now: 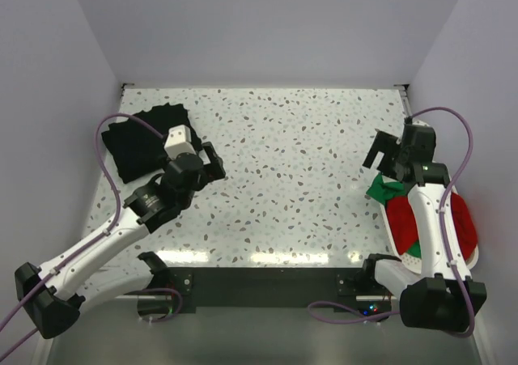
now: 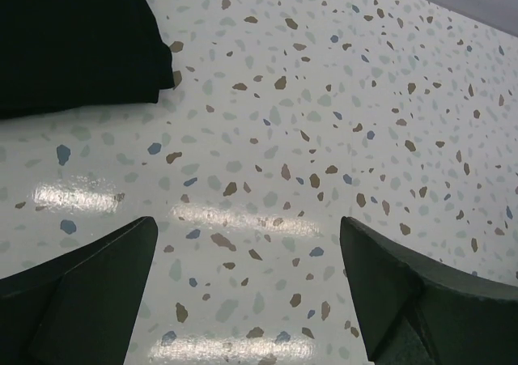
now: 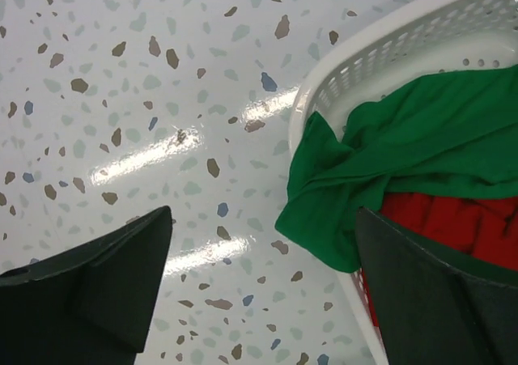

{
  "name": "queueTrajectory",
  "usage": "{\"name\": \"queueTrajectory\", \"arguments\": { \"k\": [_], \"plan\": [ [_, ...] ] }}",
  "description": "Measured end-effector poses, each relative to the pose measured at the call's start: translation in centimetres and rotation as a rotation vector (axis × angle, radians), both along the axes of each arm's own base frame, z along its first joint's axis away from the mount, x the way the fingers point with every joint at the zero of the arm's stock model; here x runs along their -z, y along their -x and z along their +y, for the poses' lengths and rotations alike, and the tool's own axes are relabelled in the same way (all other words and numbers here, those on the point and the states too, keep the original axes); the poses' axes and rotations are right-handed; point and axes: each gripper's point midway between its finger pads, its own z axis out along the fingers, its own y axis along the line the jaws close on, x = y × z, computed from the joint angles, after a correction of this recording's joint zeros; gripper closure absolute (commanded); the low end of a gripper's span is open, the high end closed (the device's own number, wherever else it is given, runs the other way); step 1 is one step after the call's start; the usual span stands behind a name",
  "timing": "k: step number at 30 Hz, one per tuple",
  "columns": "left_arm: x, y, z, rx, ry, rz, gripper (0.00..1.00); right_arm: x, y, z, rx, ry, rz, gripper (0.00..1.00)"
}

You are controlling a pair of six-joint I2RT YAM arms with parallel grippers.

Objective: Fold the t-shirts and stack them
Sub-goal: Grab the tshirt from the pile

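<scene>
The black t-shirt (image 1: 139, 142) lies as a flat, compact dark square at the table's far left, and its corner (image 2: 73, 41) shows in the left wrist view. My left gripper (image 1: 212, 161) hovers just right of it, open and empty (image 2: 247, 223) over bare table. The green t-shirt (image 1: 384, 190) spills over the basket's far-left rim (image 3: 405, 146), lying on top of the bright red t-shirt (image 1: 455, 219) (image 3: 453, 219). My right gripper (image 1: 384, 150) hangs open and empty (image 3: 263, 215) just above and left of the green cloth.
The white perforated basket (image 1: 476, 256) (image 3: 364, 49) sits at the table's right edge, beside the right arm. White walls enclose the speckled table (image 1: 291, 154) on three sides. The left arm's purple cable loops over the black t-shirt.
</scene>
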Motion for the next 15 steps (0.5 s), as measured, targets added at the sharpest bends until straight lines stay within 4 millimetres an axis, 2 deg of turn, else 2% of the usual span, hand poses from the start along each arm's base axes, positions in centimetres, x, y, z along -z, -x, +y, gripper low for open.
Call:
{"name": "queueTrajectory", "arguments": {
  "k": [5, 12, 15],
  "plan": [
    [0.3, -0.1, 0.2, -0.012, -0.013, 0.004, 0.0, 0.3, 0.7, -1.7, 0.112, 0.042, 0.026, 0.01],
    [1.4, -0.6, -0.1, -0.001, -0.062, 0.029, 0.0, 1.3, 3.2, -5.0, 0.331, 0.101, 0.108, 0.01],
    [1.4, -0.7, -0.3, 0.012, -0.077, 0.025, 0.0, 3.0, 4.5, -7.4, 0.453, 0.062, 0.176, 0.04]
  ]
}}
